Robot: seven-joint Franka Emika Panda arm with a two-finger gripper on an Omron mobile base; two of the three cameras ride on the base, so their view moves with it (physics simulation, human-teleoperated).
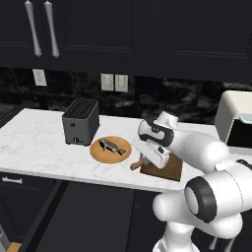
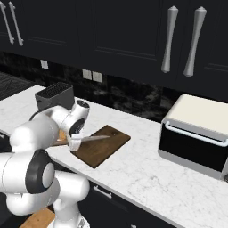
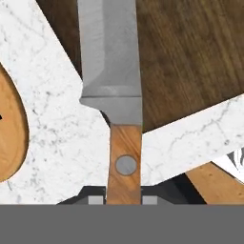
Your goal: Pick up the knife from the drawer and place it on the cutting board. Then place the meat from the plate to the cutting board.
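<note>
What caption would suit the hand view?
Wooden-handled knife gripped by its handle, blade over the dark cutting board on the marble counter.

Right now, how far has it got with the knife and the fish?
The knife is already out of the drawer: the pincer is shut on its wooden handle, holding the blade over the cutting board. In hand is setting it down there; I cannot tell whether it touches the board yet. Left to do: the meat lies on the plate beside the toaster and must go to the board.
</note>
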